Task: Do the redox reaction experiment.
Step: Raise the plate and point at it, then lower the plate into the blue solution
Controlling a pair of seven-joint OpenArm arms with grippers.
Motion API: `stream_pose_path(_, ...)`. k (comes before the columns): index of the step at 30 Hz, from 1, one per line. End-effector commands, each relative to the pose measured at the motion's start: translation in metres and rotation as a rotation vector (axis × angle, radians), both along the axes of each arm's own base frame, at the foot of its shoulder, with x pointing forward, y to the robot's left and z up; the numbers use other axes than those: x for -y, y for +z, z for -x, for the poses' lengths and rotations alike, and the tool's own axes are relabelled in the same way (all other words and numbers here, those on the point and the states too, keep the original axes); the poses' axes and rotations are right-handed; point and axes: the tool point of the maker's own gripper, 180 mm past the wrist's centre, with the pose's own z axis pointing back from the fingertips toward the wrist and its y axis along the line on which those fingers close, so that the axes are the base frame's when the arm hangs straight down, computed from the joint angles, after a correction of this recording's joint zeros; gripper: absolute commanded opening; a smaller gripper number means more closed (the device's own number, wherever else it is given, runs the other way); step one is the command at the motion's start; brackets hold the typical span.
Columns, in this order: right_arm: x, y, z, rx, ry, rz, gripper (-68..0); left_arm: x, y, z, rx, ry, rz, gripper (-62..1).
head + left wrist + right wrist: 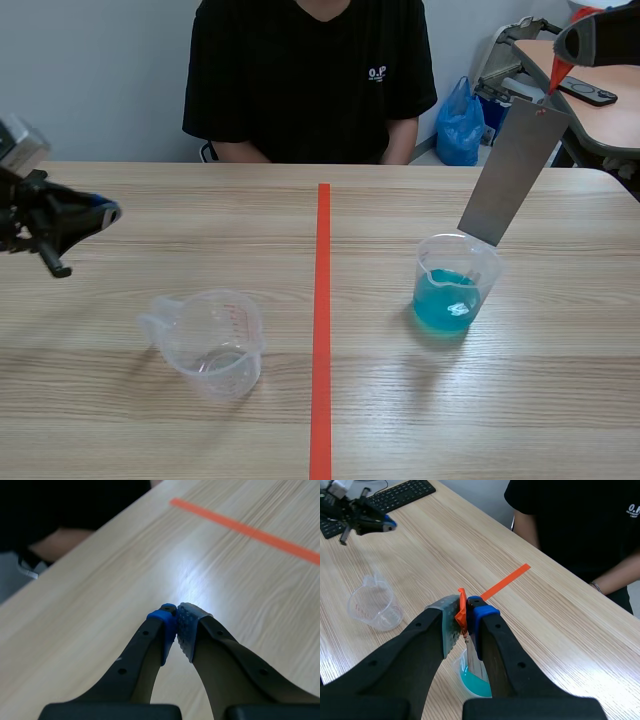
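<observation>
While pinched by its orange tab [462,611] in the right gripper [465,611], one metal strip [512,170] is hung over the beaker [456,262].

The strip's long axis is set steeply, tilted rather than plumb: in the scene view the top end is held high at the right and the bottom end is pointed down and to the left, at the beaker's rim and above the blue liquid [445,305]. The right fingers are closed narrowly on the tab alone. The left gripper [108,212] is pressed together with nothing between its pads and is held above the table [120,420] at the left, well apart from the rest. Two vessels are counted: one beaker right of the tape line [321,330] and one clear measuring cup [210,345] left of it. One person [310,80] is seated across the table.
</observation>
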Motion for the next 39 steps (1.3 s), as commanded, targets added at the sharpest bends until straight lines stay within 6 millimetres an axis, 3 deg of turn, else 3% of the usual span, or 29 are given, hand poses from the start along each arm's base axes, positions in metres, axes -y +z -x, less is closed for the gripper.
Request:
stream_pose_path(1,0.000,0.019,0.000,0.051,0.012,-0.014,-66.0,-0.011,0.007,0.005,0.024,0.024,0.027,-57.3)
stream_pose_path(8,0.000,0.019,0.000,0.052,0.012,-0.015,-66.0,-0.054,-0.009,0.063,-0.014,0.117,0.038,-57.3)
stream_pose_path(17,0.000,0.019,0.000,0.051,0.012,-0.014,-66.0,-0.065,-0.012,0.138,-0.018,0.195,0.047,-57.3)
stream_pose_path(21,0.000,0.018,0.000,0.048,0.012,-0.013,-66.0,-0.050,-0.022,0.170,-0.037,0.191,0.018,-57.3)
stream_pose_path(29,-0.001,0.016,-0.001,0.048,0.010,-0.014,-66.0,-0.012,-0.035,0.215,-0.060,0.186,0.007,-57.3)
stream_pose_path(39,-0.003,0.000,-0.005,0.049,-0.007,0.021,-66.0,0.026,-0.038,0.247,-0.067,0.179,-0.003,-57.3)
